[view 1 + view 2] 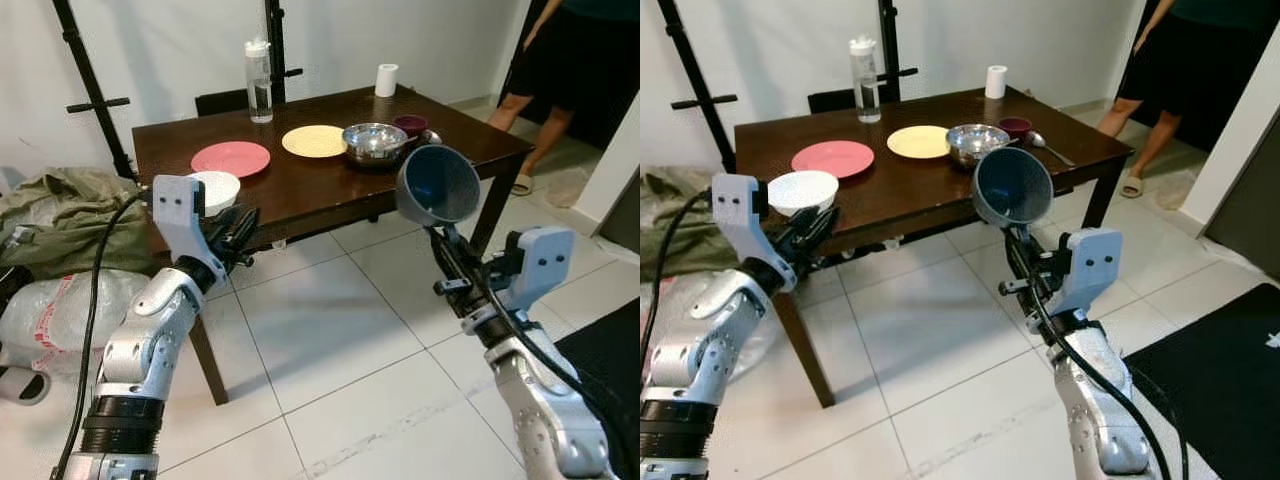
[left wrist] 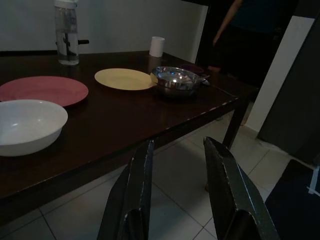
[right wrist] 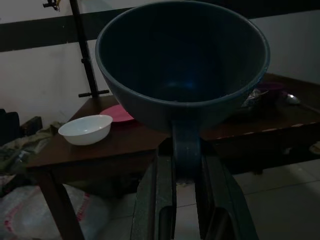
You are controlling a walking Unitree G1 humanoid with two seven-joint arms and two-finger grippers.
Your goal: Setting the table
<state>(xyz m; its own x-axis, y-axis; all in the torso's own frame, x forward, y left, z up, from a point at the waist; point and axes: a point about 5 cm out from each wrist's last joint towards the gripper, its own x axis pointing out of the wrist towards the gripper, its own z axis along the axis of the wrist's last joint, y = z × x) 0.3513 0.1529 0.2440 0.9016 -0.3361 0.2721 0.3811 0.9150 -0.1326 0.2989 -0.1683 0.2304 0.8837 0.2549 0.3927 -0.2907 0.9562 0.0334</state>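
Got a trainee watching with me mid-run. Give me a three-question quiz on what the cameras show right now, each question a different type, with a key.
1. True or false: the right gripper is shut on the handle of the blue bowl.
2. Multiple choice: which dish sits nearest the table edge in front of the left gripper? A) pink plate B) white bowl C) yellow plate D) metal bowl
3. Fill in: the left gripper's fingers are ____, holding nothing.

Key: 1 true, the blue bowl is held up off the table. 2 B. 3 open.
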